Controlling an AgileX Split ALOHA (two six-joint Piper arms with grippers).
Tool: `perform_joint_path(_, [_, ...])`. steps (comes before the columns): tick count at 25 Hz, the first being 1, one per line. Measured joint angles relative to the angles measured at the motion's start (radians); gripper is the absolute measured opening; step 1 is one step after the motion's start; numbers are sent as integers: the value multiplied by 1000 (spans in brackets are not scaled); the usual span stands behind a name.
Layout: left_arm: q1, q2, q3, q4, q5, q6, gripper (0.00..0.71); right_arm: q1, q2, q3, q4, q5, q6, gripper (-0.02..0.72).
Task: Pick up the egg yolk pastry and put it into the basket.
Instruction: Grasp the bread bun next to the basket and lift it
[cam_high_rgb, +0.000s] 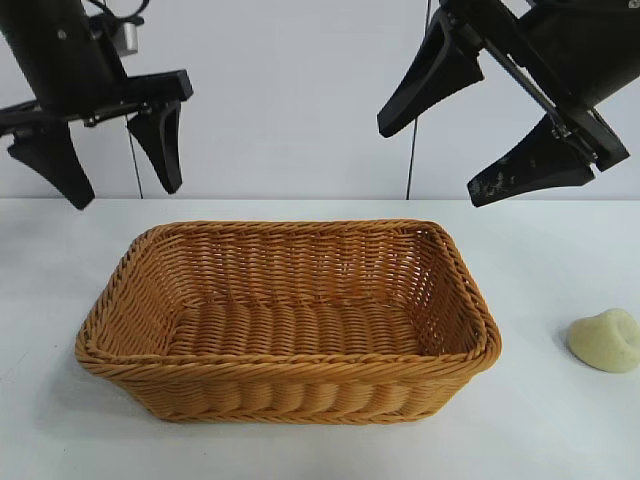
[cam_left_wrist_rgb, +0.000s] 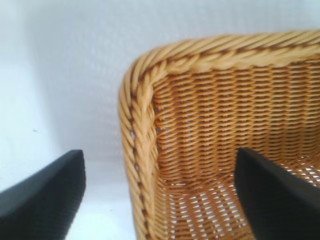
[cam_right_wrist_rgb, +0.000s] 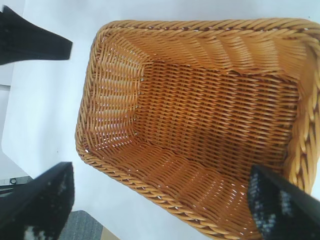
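Note:
The egg yolk pastry (cam_high_rgb: 605, 340), a small pale yellow lump, lies on the white table to the right of the basket, apart from it. The orange-brown wicker basket (cam_high_rgb: 290, 228) stands mid-table with nothing in it. High above its left end hangs my left gripper (cam_high_rgb: 126, 190), open and holding nothing. In the left wrist view its fingers (cam_left_wrist_rgb: 50, 195) straddle a basket corner (cam_left_wrist_rgb: 135, 125) far below. My right gripper (cam_high_rgb: 430, 165) is raised above the basket's right end, open and holding nothing. It looks down into the basket (cam_right_wrist_rgb: 82, 130). The pastry shows in neither wrist view.
The white table (cam_high_rgb: 560, 250) runs wide on both sides of the basket and in front of it. A white wall stands behind. The right wrist view catches the left arm's dark finger (cam_right_wrist_rgb: 30, 40) beyond the basket, and the table's edge (cam_right_wrist_rgb: 107, 232) near a grey floor.

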Motion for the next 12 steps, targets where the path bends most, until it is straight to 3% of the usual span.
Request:
perform_joint_path(6, [158, 0, 0, 36, 4, -2, 591, 0, 0, 0, 0, 0, 0, 670])
perform_joint_path(9, [199, -2, 0, 42, 4, -2, 591, 0, 0, 0, 0, 0, 0, 670])
perform_joint_path(12, [205, -31, 27, 43, 4, 5, 591, 0, 0, 0, 0, 0, 0, 670])
